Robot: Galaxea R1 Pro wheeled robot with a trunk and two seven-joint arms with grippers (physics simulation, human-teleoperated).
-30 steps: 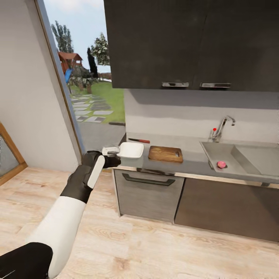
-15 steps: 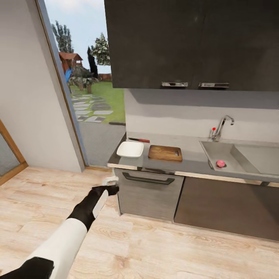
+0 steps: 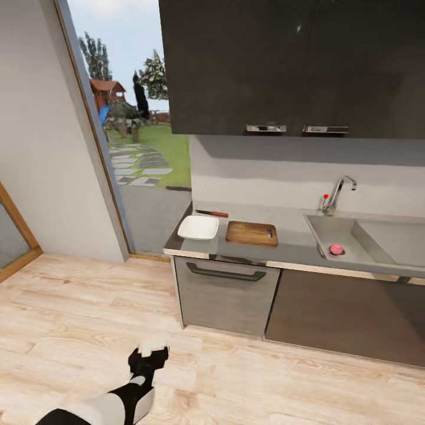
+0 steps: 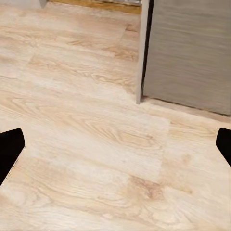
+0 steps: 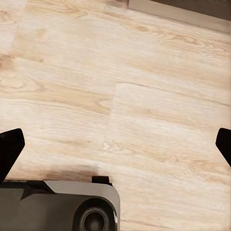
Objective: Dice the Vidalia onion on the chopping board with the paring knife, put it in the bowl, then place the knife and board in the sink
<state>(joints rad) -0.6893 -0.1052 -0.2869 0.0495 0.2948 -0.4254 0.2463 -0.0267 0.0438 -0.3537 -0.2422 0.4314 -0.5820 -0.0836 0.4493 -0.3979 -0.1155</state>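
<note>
step in hand, by judgement: approach the sink. close on the counter squarely before raising an arm. left gripper low over the floor, fingers spread; right gripper likewise spread. bowl at the counter's left end, knife behind it, board beside, onion in the sink at its front-left corner.

Grey countertop over dark cabinet fronts. On it, 3 things: white bowl at the left end, chopping board just beside, paring knife behind the bowl.
</note>
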